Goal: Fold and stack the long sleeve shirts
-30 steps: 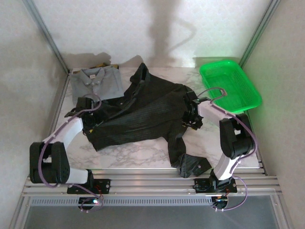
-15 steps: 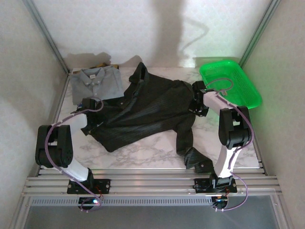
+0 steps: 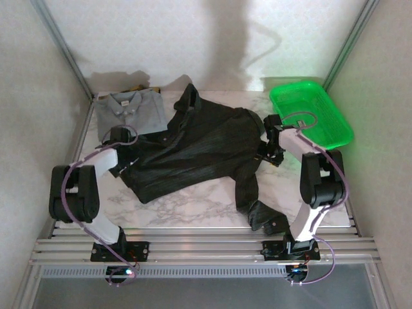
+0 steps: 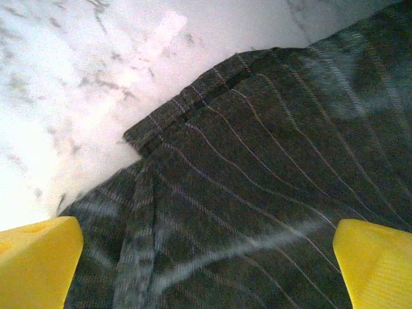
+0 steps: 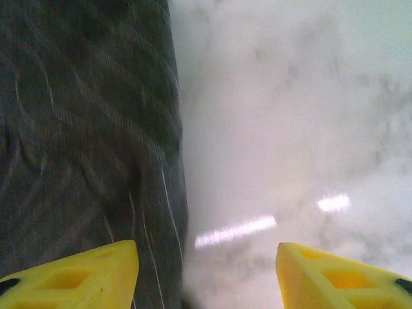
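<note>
Gaping, left gripper (image 4: 206, 226) and right gripper (image 5: 206, 248) hover over dark shirt (image 3: 193, 151).

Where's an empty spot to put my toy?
Bare marble lies along the near edge before the dark shirt, and at the far side between its collar and the green basket. The grey-blue shirt crowds the far-left corner.

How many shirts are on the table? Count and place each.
2. The dark striped shirt lies spread across the middle; the grey-blue shirt folded at the far left. Others may hide beneath.
</note>
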`<state>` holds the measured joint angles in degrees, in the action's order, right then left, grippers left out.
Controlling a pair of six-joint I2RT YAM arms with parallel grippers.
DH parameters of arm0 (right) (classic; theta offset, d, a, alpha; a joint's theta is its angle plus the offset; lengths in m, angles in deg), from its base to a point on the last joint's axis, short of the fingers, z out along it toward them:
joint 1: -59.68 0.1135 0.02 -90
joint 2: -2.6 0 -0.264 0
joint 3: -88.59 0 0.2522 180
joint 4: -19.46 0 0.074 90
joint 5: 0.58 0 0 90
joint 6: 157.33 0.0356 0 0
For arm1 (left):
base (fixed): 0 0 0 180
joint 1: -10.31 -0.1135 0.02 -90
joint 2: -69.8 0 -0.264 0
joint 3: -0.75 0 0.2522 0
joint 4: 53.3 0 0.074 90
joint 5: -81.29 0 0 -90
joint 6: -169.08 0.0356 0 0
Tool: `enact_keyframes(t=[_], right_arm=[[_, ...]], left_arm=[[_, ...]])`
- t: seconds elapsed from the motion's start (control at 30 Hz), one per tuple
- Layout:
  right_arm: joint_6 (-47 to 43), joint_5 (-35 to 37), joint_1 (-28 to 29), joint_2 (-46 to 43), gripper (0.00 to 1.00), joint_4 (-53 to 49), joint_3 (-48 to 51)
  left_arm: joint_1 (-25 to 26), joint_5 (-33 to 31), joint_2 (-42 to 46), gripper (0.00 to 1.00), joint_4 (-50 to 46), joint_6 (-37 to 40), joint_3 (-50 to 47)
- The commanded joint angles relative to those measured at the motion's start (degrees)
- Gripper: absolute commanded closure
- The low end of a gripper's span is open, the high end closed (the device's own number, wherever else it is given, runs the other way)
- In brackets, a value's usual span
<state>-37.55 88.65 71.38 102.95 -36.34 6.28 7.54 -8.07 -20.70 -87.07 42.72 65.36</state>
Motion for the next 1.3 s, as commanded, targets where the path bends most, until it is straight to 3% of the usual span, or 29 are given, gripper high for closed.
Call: enact_keyframes(t=[0.0, 0.3, 0.5, 0.9, 1.27], right_arm=[[-1.8, -4.4, 1.5, -6.9, 0.39, -5.6, 3.3], [-4.5, -9.0, 5.7, -15.7, 0.35, -7.9, 12.4], [-4.4, -10.7, 7.6, -13.7, 0.41, -2.4, 16.7], [-2.8, -10.6, 9.9, -9.5, 0.54, 2.4, 17.6], [-3.3, -10.2, 10.0, -9.0, 0.57, 1.5, 16.6]], left_arm=[[1.7, 1.9, 10.9, 0.01, -7.5, -3.5, 0.5], [14.5, 5.7, 31.2, 0.01, -25.5, -15.0, -7.9], [21.2, 6.6, 33.4, 0.05, -23.2, -22.0, -16.5], [21.8, 7.5, 25.2, 0.22, -13.8, -22.8, -19.4], [21.7, 6.9, 26.7, 0.31, -16.7, -22.7, -21.4]])
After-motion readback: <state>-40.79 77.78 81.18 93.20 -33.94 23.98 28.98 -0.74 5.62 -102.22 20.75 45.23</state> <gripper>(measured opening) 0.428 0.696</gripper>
